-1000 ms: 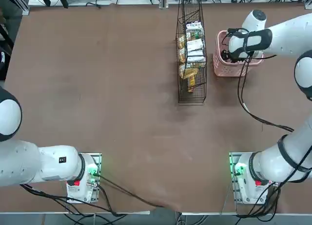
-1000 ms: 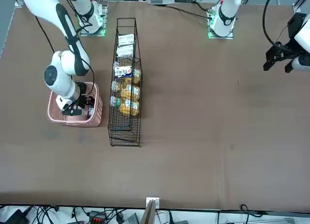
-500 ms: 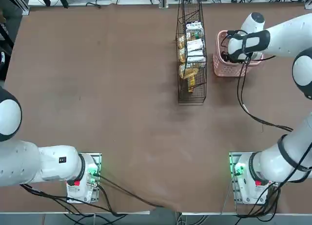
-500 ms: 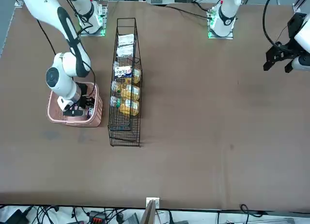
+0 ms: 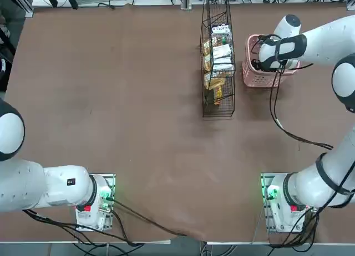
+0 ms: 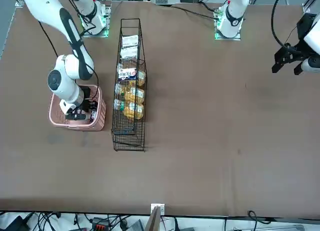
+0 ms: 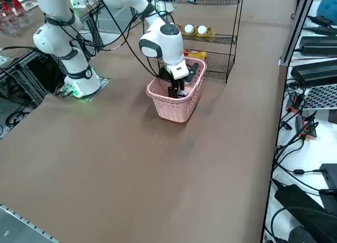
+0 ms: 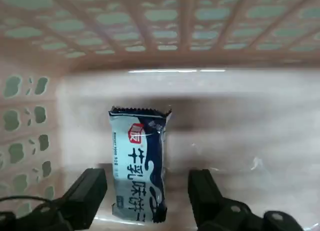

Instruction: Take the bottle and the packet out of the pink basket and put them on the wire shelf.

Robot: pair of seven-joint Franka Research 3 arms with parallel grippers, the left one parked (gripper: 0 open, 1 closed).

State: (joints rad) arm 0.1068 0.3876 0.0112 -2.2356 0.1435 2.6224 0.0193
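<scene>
Over the last second the right arm (image 6: 75, 66) has barely moved – its claw (image 8: 147, 193) is still down inside the pink perforated plastic basket (image 7: 174, 110). The claw's two fingers stand apart with nothing clamped. Between and just beyond them, the white and dark-blue printed packet (image 8: 135, 161) lies flat on the basket floor, its long sides facing the fingers. This pose looks like final lining-up; the packet is probably next to be gripped, and it has yet to reach the shelf. No bottle shows in the part of the basket that the wrist view takes in, and I cannot tell where it is.

The perforated walls rise close around the claw, so the packet should come straight up past the rim before any sideways travel. The black wire shelf (image 6: 129, 133) stands near the basket on the robot's left, a narrow strip of tabletop (image 7: 131, 174) between them. White packets (image 6: 129, 41) and yellow snack packets (image 6: 133, 111) fill its middle – its wires could snag the claw or the arm's loose cables (image 5: 275, 95).
</scene>
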